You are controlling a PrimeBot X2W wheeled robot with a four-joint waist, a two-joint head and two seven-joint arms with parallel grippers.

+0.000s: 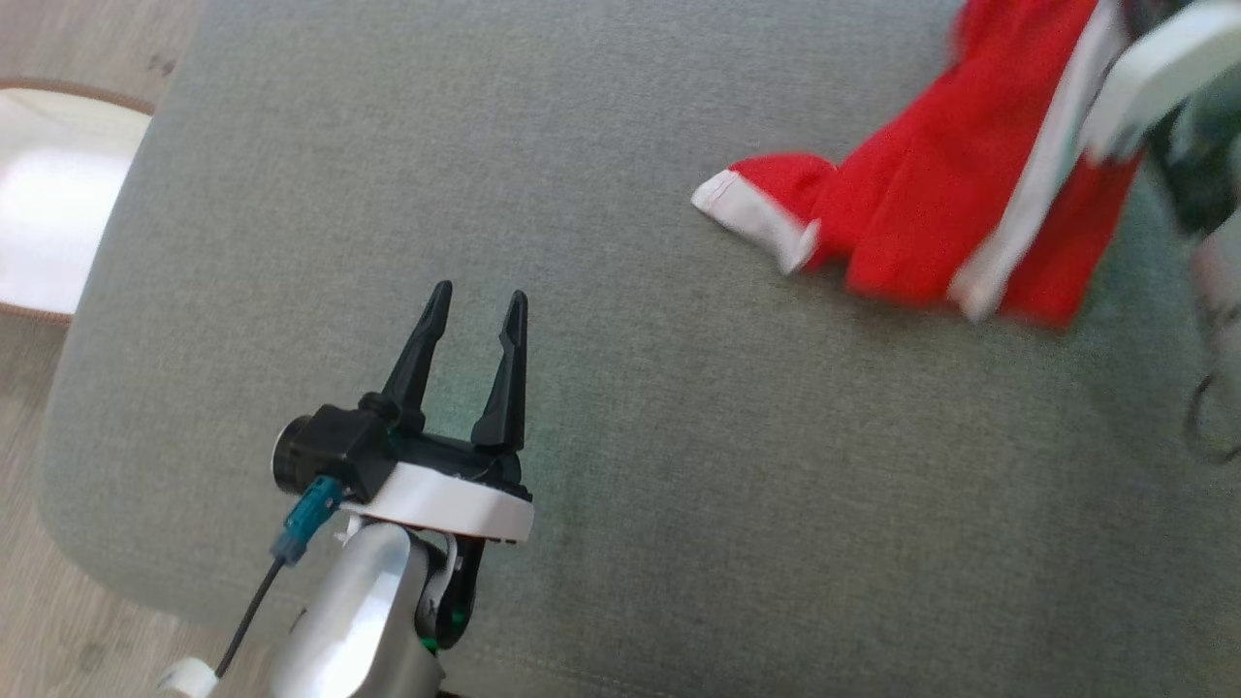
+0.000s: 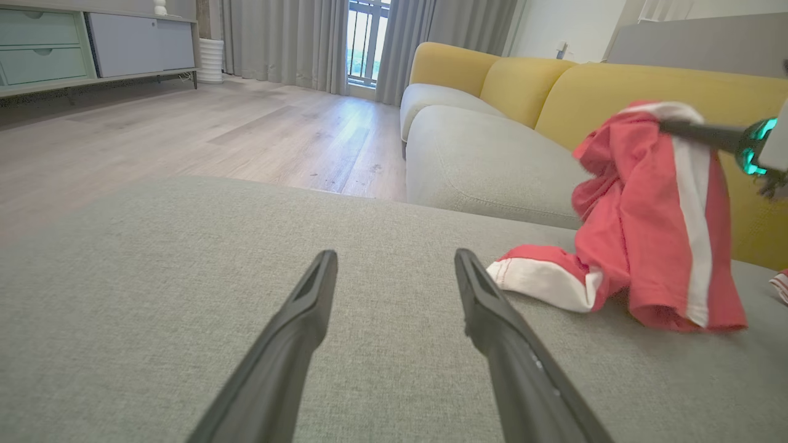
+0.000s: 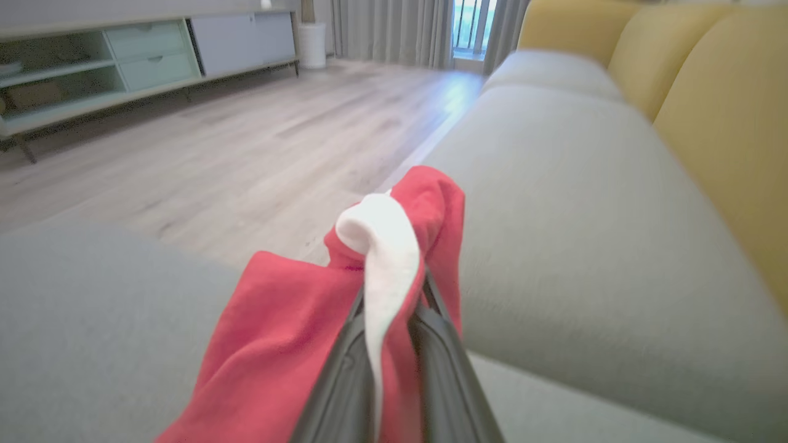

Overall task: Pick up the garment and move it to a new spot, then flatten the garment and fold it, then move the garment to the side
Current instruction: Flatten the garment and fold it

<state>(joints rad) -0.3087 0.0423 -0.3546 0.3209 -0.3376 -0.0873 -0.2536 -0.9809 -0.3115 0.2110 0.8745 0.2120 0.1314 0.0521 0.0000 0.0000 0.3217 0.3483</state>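
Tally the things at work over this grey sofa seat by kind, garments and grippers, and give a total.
Garments: 1, the red garment with white trim.
Grippers: 2, the left gripper, jaws open, and the right gripper, jaws shut on the red garment.
Total: 3.

1. Grey fabric cushion [image 1: 620, 436]: broad flat top, rounded corners, fine weave.
2. Wood-plank floor [image 2: 184, 135]: pale, runs from the cushion's edge to the far wall.
3. Sofa: grey seat pads [image 2: 486, 160], yellow backrests [image 2: 615, 86], just behind the cushion.
4. Grey curtains [image 2: 277, 37], floor-length, on both sides of a bright window [image 2: 363, 37].
5. Low cabinet [image 2: 92, 43] on the far wall, with mint drawers [image 2: 40, 61] and pale doors.
6. White ribbed cylinder [image 2: 211, 60] on the floor between cabinet and curtains.
7. Round white object with brown rim [image 1: 48, 194], on the floor beside the cushion; can't tell what it is.
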